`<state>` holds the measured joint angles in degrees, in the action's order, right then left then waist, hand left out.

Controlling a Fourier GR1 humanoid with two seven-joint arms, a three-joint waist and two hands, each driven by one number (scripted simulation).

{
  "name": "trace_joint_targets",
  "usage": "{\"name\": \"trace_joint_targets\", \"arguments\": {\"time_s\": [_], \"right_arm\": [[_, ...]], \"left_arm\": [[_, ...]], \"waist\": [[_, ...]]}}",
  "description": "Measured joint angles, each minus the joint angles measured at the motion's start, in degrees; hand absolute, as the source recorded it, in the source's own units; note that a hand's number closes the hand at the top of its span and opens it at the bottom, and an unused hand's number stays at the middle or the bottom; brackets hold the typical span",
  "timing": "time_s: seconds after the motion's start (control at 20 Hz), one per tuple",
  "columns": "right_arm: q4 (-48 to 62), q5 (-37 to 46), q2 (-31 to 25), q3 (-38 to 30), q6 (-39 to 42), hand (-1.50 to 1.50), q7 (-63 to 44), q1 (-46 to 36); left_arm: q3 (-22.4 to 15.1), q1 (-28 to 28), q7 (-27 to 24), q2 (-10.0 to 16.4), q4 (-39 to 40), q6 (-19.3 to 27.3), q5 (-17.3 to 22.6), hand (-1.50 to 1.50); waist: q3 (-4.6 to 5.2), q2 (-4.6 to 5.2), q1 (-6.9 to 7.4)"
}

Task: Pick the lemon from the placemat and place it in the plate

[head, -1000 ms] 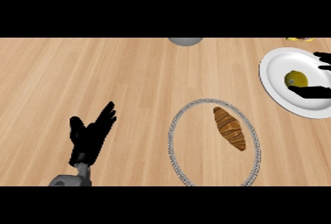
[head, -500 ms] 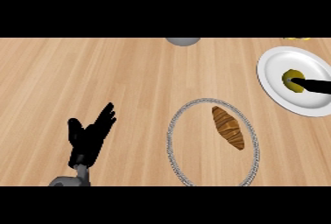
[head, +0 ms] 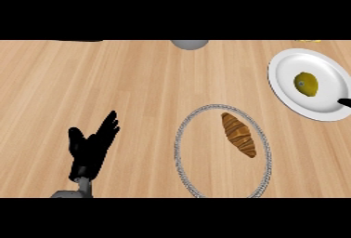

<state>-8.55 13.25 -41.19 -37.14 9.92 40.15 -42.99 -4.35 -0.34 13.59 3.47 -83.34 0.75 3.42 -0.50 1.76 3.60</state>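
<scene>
Lemon [head: 306,84] in plate [head: 290,65], far right; croissant [head: 238,135] on placemat [head: 203,162], left of plate.

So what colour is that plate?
The plate is plain white; the head view shows it best.

Lemon [head: 306,83] rests on plate [head: 290,66]; croissant [head: 238,135] on placemat [head: 179,154].

Nothing legible anywhere in view; no lettering, label, brand, number or sign to be read on any surface.
</scene>
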Motion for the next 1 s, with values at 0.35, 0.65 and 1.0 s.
{"name": "trace_joint_targets", "arguments": {"time_s": [0.35, 0.65, 1.0], "right_arm": [[0.02, 1.36, -3.58, 1.80, 10.80, -1.50, 4.40, 6.19], [-1.34, 3.67, -4.95, 4.26, 10.57, -1.50, 6.47, 10.47], [-1.45, 4.84, -5.00, 5.71, 9.22, -1.50, 8.18, 13.23]], "left_arm": [[0.75, -0.61, -0.20, 0.30, 0.87, -0.16, 0.23, 0.00], [1.20, -1.06, -0.59, 0.09, 2.04, 0.04, 0.22, 0.00], [1.48, -0.79, -0.07, 0.72, 1.37, -0.50, 0.37, 0.00]], "waist": [[0.02, -0.25, -0.87], [0.04, -0.49, -1.27], [0.09, -0.81, -1.51]]}}
